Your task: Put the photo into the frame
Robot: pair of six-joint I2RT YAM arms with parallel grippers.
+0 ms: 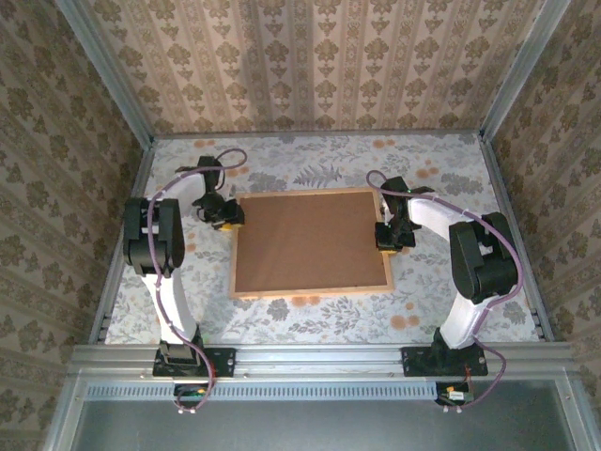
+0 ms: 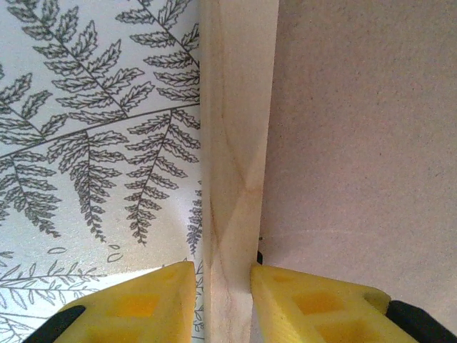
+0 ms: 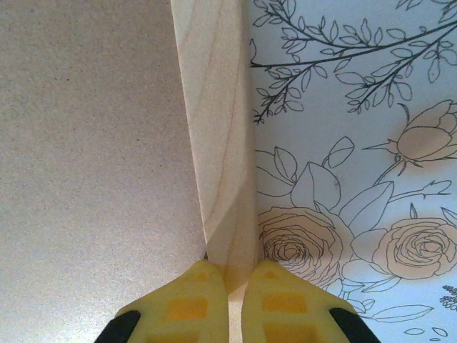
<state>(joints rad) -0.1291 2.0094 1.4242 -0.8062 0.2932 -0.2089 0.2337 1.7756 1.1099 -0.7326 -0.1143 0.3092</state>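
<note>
frame (image 1: 310, 242) flat, left gripper (image 2: 222, 286) astride one rail, right gripper (image 3: 234, 286) pinching opposite

Left arm (image 1: 155, 235) bends inward at mid-left of the picture; the left end effector (image 1: 223, 216) straddles the frame (image 1: 310, 240) rim, fingers (image 2: 143, 304) close beside it. Right arm (image 1: 479, 258) mirrors at mid-right, the right end effector (image 1: 391, 235) pinching the rim.

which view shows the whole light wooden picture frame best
Top external: the whole light wooden rectangular picture frame lies in sight, brown board up. The left wrist view gives a close strip of its moulding, the right wrist view another.
</note>
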